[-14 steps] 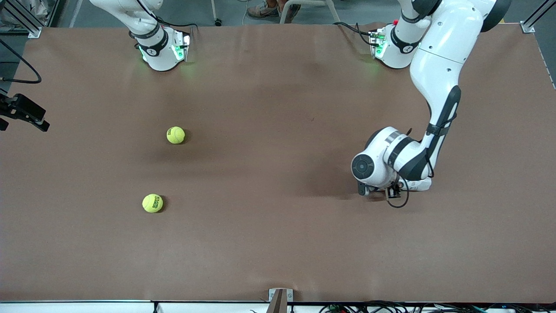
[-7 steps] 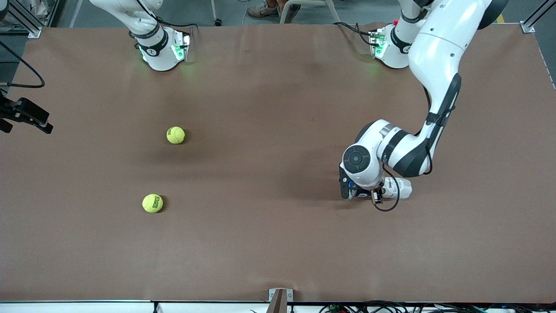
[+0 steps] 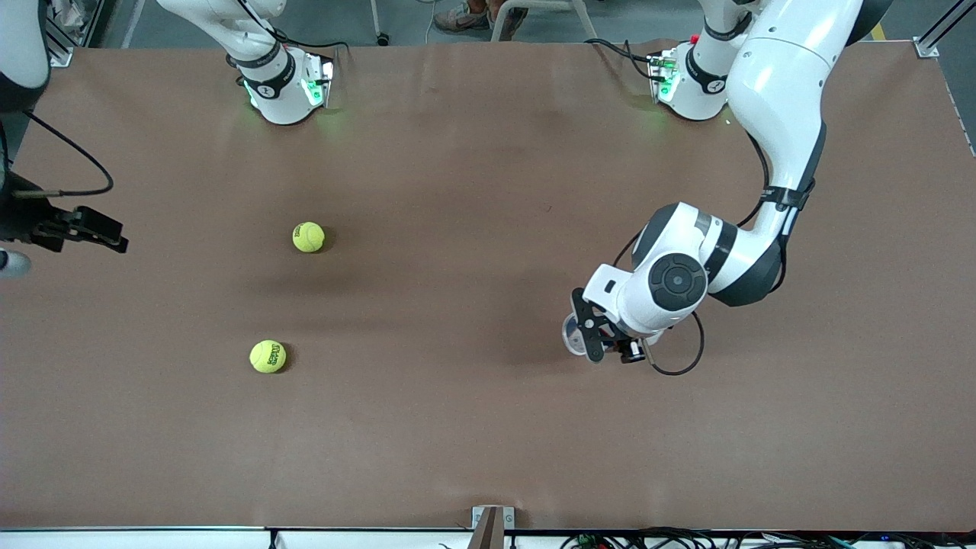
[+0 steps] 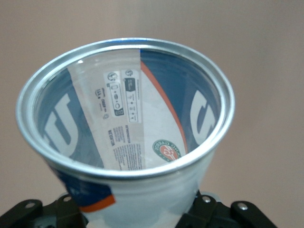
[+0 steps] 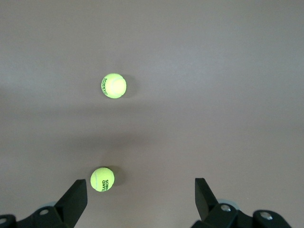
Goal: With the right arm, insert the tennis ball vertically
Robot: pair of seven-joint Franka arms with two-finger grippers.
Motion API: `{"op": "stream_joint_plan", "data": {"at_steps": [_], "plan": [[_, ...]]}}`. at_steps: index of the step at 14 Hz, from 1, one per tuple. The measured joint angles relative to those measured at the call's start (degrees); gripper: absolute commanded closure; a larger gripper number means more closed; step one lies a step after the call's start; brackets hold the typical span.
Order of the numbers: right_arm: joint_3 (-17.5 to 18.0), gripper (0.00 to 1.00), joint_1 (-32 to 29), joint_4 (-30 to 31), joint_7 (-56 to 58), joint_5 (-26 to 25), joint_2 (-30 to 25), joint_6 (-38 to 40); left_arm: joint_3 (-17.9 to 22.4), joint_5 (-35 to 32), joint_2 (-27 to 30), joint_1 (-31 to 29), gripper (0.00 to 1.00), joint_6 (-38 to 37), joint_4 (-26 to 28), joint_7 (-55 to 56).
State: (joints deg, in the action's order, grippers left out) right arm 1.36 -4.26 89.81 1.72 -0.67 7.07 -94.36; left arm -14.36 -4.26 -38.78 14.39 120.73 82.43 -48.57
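The biggest risk, as I saw it, sat with the tennis-ball can (image 4: 126, 137). The left gripper (image 3: 591, 335) was pinching it low on its body, mouth open, over the table's (image 3: 473, 427) middle toward the left arm's end, and it looked tilted rather than upright. If it stood that way at the drop, a ball coming straight down could clip the metal rim and bounce off.

A round ball could also squirt out from between fingers closing off-centre.

The right gripper (image 5: 137, 197) hung high at the right arm's end of the table, its fingers (image 5: 73, 199) spread wide and holding nothing. Two tennis balls lay on the table below it, well apart from the can: one tennis ball nearer the camera (image 3: 268, 356), the other tennis ball farther back (image 3: 308, 236). In the right wrist view neither sat between the fingers; the closer one lay just beside one fingertip.
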Motion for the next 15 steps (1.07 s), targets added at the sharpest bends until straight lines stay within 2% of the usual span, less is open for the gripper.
{"op": "stream_joint_plan", "data": {"at_steps": [3, 7, 11, 15], "plan": [[0.23, 0.00, 0.93, 0.10, 0.00, 0.00, 4.23, -1.62, -0.54, 5.25, -0.49, 0.29, 0.28, 7.66, 0.08, 0.06], [0.32, 0.00, 2.55, 0.25, 0.00, 0.03, 10.54, -4.00, -3.48, 9.63, -3.28, 0.97, 0.28, 20.51, 0.40, 0.21], [0.41, 0.00, 4.87, 0.68, -0.16, 0.31, 19.29, -14.78, -3.76, 15.14, -5.26, 2.96, 0.28, 30.04, 1.76, 0.30], [0.30, 0.00, 5.13, 0.65, -0.23, 3.87, 25.90, -23.25, -3.86, 20.49, -6.60, 5.17, 0.28, 37.57, 3.02, 0.32]]}}
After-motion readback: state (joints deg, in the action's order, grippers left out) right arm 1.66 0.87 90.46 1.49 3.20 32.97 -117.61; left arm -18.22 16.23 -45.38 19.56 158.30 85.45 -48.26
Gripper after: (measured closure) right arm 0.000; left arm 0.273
